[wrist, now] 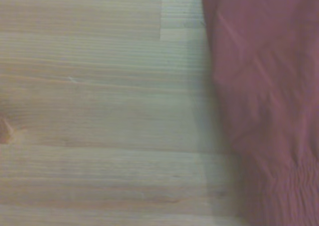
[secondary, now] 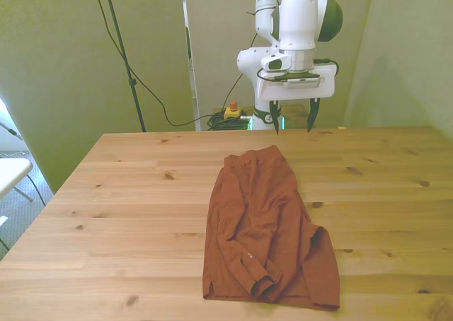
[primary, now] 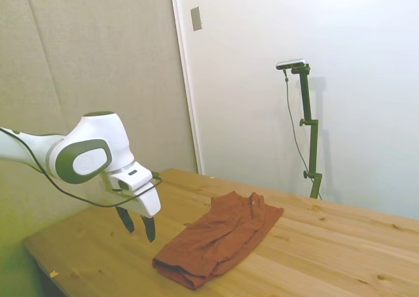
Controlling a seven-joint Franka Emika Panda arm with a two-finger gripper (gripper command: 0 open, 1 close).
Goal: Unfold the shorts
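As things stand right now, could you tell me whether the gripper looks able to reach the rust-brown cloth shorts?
Probably yes: the open gripper hangs above bare table beside the rust-brown cloth shorts, with nothing between them.

The wrinkled rust-brown cloth shorts (secondary: 265,229) lie flat on the wooden plank table (secondary: 127,215), stretching lengthwise from near the far edge of the top toward the edge nearest the front camera, a little to the front view's right of centre. The white arm's two-finger gripper (secondary: 291,116) hangs above the table's far edge, just behind the far end of the shorts and apart from them. In the wrist view the shorts (wrist: 259,101) lie beside bare planks (wrist: 99,111).
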